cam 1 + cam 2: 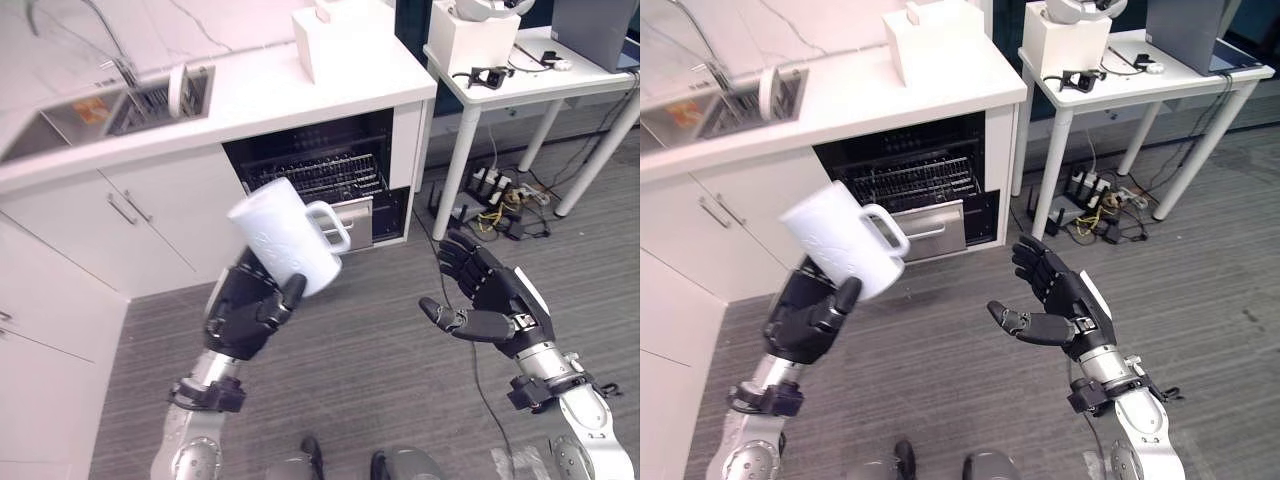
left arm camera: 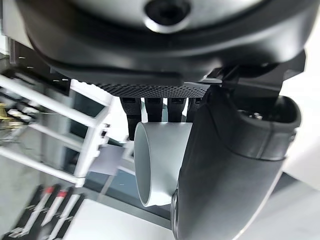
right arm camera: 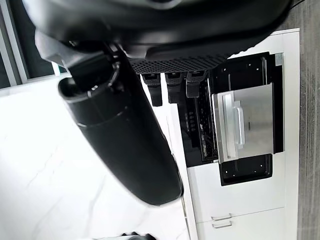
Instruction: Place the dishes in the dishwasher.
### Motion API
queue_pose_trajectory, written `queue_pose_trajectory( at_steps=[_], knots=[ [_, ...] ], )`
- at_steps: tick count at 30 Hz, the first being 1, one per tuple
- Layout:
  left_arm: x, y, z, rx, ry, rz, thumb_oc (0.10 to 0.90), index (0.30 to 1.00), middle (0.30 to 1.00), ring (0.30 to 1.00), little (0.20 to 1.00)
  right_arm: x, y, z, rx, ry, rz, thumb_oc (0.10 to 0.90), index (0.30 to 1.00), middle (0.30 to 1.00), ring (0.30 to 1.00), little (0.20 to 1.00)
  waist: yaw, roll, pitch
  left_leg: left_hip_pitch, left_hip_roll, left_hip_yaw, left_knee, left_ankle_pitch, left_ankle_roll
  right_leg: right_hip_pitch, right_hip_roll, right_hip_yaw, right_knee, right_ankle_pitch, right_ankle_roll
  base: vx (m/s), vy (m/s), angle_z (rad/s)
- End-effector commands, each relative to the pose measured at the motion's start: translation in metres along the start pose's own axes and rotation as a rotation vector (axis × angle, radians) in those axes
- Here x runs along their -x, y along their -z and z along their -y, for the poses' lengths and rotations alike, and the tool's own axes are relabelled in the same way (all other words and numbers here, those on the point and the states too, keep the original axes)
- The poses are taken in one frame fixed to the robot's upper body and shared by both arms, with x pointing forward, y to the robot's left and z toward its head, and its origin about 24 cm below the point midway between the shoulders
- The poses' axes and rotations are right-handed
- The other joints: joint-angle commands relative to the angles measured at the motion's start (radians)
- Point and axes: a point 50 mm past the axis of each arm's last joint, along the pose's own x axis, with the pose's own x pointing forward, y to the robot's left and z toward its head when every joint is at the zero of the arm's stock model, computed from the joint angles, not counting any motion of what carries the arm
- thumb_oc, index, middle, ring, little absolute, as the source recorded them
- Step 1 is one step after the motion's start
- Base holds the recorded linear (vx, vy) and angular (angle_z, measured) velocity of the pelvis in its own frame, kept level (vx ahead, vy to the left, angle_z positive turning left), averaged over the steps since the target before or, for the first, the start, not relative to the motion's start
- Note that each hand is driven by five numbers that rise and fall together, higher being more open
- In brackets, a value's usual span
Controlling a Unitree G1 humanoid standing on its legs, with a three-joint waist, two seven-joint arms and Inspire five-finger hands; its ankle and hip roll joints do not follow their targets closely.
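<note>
My left hand [image 1: 250,308] is shut on a white mug [image 1: 285,235], held up and tilted, its handle [image 1: 330,226] pointing to the right. The left wrist view shows the mug [image 2: 162,162] clasped between the fingers and the thumb. Beyond the mug stands the open dishwasher [image 1: 330,175] under the white counter, with a dark wire rack [image 1: 320,172] inside and a steel panel [image 1: 350,222] low at its front. My right hand [image 1: 487,295] hovers open over the floor to the right, palm turned toward the left, holding nothing. The dishwasher [image 3: 240,130] also appears past the right hand's fingers.
A sink [image 1: 110,110] with a tap and a white plate [image 1: 177,88] standing on edge is set in the counter at the left. A white box [image 1: 340,40] rests on the counter. A white table [image 1: 530,75] with cables beneath stands at the right. White cabinets [image 1: 120,215] line the left.
</note>
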Motion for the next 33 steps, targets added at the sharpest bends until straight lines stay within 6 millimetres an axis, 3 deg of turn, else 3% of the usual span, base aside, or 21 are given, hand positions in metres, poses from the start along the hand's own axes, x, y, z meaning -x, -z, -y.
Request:
queue_pose_trajectory(
  at_steps=[1, 7, 11, 15, 20, 21, 22, 24, 27, 28, 30, 33],
  knots=[
    [-0.023, -0.046, 0.017, -0.098, 0.166, 0.241, 0.4, 0.3, 0.3, 0.3, 0.3, -0.013, -0.05, -0.007, 0.071, -0.06, 0.279, 0.8, 0.9, 0.9, 0.9, 0.9, 0.04, -0.004, -0.013, 0.022, -0.017, -0.045, 0.002, 0.029, -0.013, 0.112, 0.007, 0.041, -0.145, -0.022, 0.068, 0.31, 0.217, -0.47],
    [-0.024, -0.053, 0.015, -0.097, 0.161, 0.259, 0.4, 0.3, 0.3, 0.3, 0.3, -0.002, -0.048, -0.011, 0.068, -0.094, 0.268, 0.8, 0.9, 0.9, 0.9, 0.9, 0.037, -0.013, -0.061, 0.062, -0.003, -0.022, 0.002, -0.023, 0.023, 0.166, -0.036, 0.003, -0.145, -0.056, 0.095, 0.29, 0.258, -0.46],
    [-0.031, -0.053, 0.02, -0.103, 0.185, 0.246, 0.4, 0.3, 0.3, 0.3, 0.3, -0.006, -0.051, -0.014, 0.067, -0.091, 0.292, 0.8, 0.9, 0.9, 0.9, 0.9, 0.062, -0.038, -0.08, 0.073, -0.047, -0.05, 0.002, -0.037, 0.059, 0.188, -0.053, -0.001, -0.145, -0.049, 0.107, 0.19, 0.212, 0.07],
    [-0.031, -0.056, 0.021, -0.111, 0.191, 0.252, 0.4, 0.3, 0.3, 0.3, 0.3, -0.007, -0.051, -0.013, 0.062, -0.058, 0.297, 0.8, 0.9, 0.9, 0.9, 0.9, 0.075, -0.049, -0.087, 0.083, -0.063, -0.051, 0.002, -0.045, 0.075, 0.204, -0.059, -0.014, -0.145, -0.034, 0.118, 0.11, 0.178, 0.18],
    [-0.033, -0.059, 0.027, -0.125, 0.23, 0.268, 0.4, 0.3, 0.3, 0.3, 0.3, -0.009, -0.048, -0.019, 0.034, -0.047, 0.295, 0.8, 0.9, 0.9, 0.9, 0.9, 0.06, -0.052, -0.094, 0.133, -0.099, -0.064, 0.002, -0.086, 0.116, 0.226, -0.042, -0.036, -0.116, 0.166, 0.157, 0.14, 0.228, 0.09],
    [-0.034, -0.059, 0.028, -0.131, 0.235, 0.275, 0.4, 0.3, 0.3, 0.3, 0.3, -0.009, -0.047, -0.02, 0.036, -0.05, 0.291, 0.8, 0.9, 0.9, 0.9, 0.9, 0.057, -0.051, -0.093, 0.139, -0.103, -0.066, 0.002, -0.091, 0.12, 0.212, -0.04, -0.033, -0.087, 0.176, 0.159, 0.14, 0.224, 0.1],
    [-0.035, -0.06, 0.03, -0.153, 0.25, 0.281, 0.4, 0.3, 0.3, 0.3, 0.3, -0.009, -0.045, -0.022, 0.046, -0.056, 0.277, 0.8, 0.9, 0.9, 0.9, 0.9, 0.048, -0.05, -0.089, 0.158, -0.113, -0.075, 0.002, -0.103, 0.126, 0.154, -0.026, -0.02, 0.051, 0.205, 0.162, 0.11, 0.181, 0.08],
    [-0.035, -0.061, 0.03, -0.157, 0.248, 0.284, 0.4, 0.3, 0.3, 0.3, 0.3, -0.009, -0.044, -0.024, 0.059, -0.065, 0.268, 0.8, 0.9, 0.9, 0.9, 0.9, 0.044, -0.051, -0.087, 0.172, -0.118, -0.079, 0.002, -0.111, 0.129, 0.114, -0.026, -0.022, 0.113, 0.197, 0.158, 0.11, 0.128, 0.17],
    [-0.04, -0.064, 0.028, -0.148, 0.233, 0.29, 0.4, 0.3, 0.3, 0.3, 0.3, -0.011, -0.043, -0.022, 0.067, -0.095, 0.248, 0.8, 0.9, 0.9, 0.9, 0.9, 0.041, -0.039, -0.073, 0.195, -0.109, -0.109, 0.002, -0.116, 0.112, 0.075, -0.037, -0.062, -0.067, 0.119, 0.124, 0.13, -0.061, -0.02],
    [-0.039, -0.064, 0.024, -0.136, 0.234, 0.287, 0.4, 0.3, 0.3, 0.3, 0.3, -0.011, -0.043, -0.018, 0.073, -0.109, 0.228, 0.8, 0.9, 0.9, 0.9, 0.9, 0.028, -0.051, -0.051, 0.219, -0.115, -0.104, 0.002, -0.136, 0.105, -0.002, -0.089, -0.048, -0.145, 0.113, 0.13, 0.14, -0.241, -0.09],
    [-0.038, -0.062, 0.025, -0.127, 0.236, 0.281, 0.4, 0.3, 0.3, 0.3, 0.3, -0.012, -0.044, -0.017, 0.071, -0.108, 0.224, 0.8, 0.9, 0.9, 0.9, 0.9, 0.016, -0.06, -0.042, 0.239, -0.126, -0.098, 0.002, -0.157, 0.105, -0.11, -0.133, 0.005, -0.145, 0.156, 0.154, 0.16, -0.26, -0.22],
    [-0.038, -0.061, 0.026, -0.132, 0.23, 0.279, 0.4, 0.3, 0.3, 0.3, 0.3, -0.012, -0.042, -0.019, 0.075, -0.123, 0.222, 0.8, 0.9, 0.9, 0.9, 0.9, -0.01, -0.062, -0.033, 0.277, -0.132, -0.103, 0.002, -0.188, 0.109, -0.198, -0.147, 0.062, -0.145, 0.201, 0.17, 0.23, -0.281, 0.26]
  ],
)
